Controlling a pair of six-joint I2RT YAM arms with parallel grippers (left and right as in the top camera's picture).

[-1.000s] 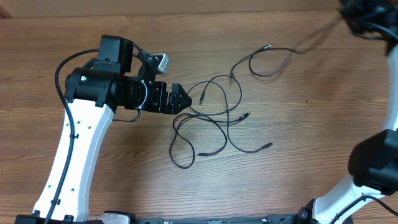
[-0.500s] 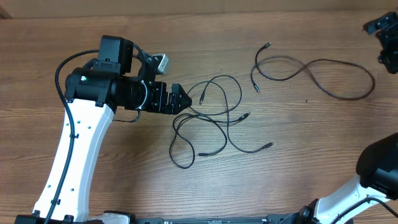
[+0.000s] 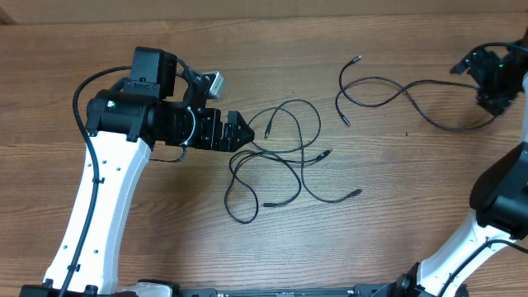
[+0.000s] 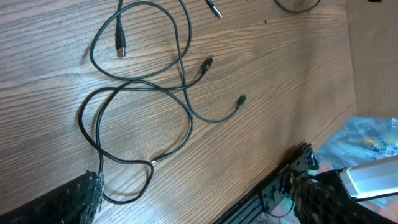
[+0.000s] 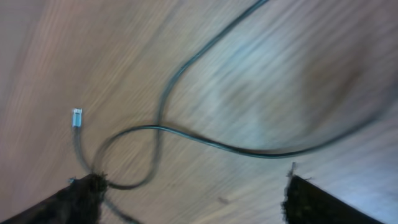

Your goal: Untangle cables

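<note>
A bundle of tangled cables (image 3: 280,153) is seen lying near the middle of the table (image 3: 346,256), its thin black loops crossing one another and four small plug ends pointing outward. Just to its left the left gripper (image 3: 247,132) is held high over the wood with the jaws spread wide; in the left wrist view the fingers (image 4: 78,199) are seen at the bottom corners, with only bare wood and one low loop of the bundle between them, and nothing is gripped.

A loose cable (image 3: 396,87) is laid apart from the bundle toward the far right. It curls from a plug (image 3: 356,59) near the far edge and runs in an S to the right, where it passes below the right gripper (image 3: 491,91). In the blurred right wrist view that cable (image 5: 236,146) and one plug (image 5: 76,117) are seen on the wood beneath widely parted fingers (image 5: 84,196), and nothing is pinched.

A black rail (image 4: 280,186) is seen along the table's near edge.
</note>
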